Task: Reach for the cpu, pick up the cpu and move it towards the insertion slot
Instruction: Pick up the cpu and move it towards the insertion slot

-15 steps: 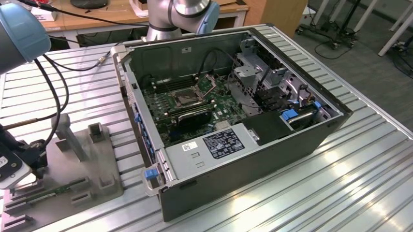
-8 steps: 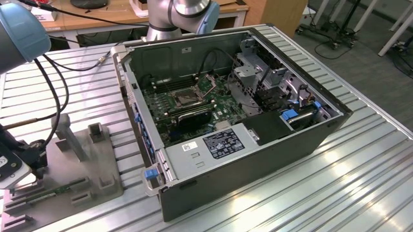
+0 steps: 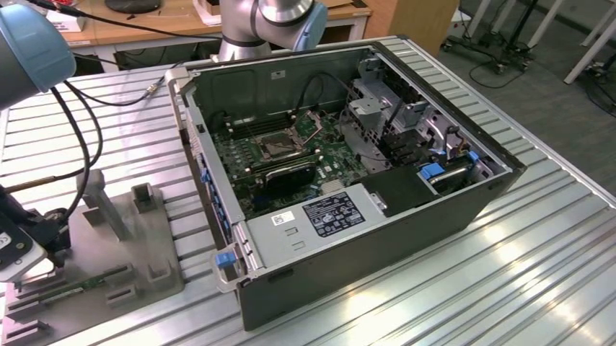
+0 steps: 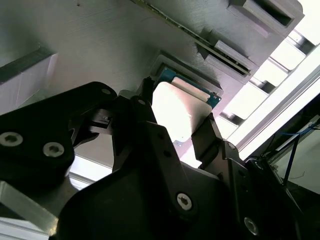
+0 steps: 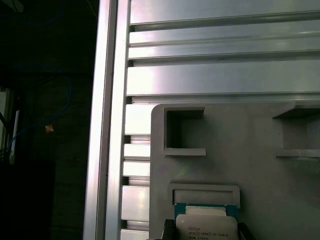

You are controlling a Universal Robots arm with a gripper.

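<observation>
The jaws [image 4: 176, 114] are closed, with one black finger [image 4: 207, 134] on each side of the cpu [image 5: 206, 227], gripping two opposite edges. The cpu lies flat in a shallow recess of a grey holder block [image 3: 144, 245], silvery top up, with its teal rim showing in both wrist views. The wrist points down over the near corner of that block, at the exterior view's left. A blue-capped arm joint [image 3: 29, 43] hangs above it, and the arm's base [image 3: 260, 25] stands at the far side. A thin green memory stick [image 3: 82, 285] lies on the block nearby. The insertion slot [image 3: 276, 148] sits well apart to the exterior view's right, on the green motherboard [image 3: 332, 140] inside the open computer case [image 3: 385, 238], which lies on the slatted metal table [image 3: 500, 288].
</observation>
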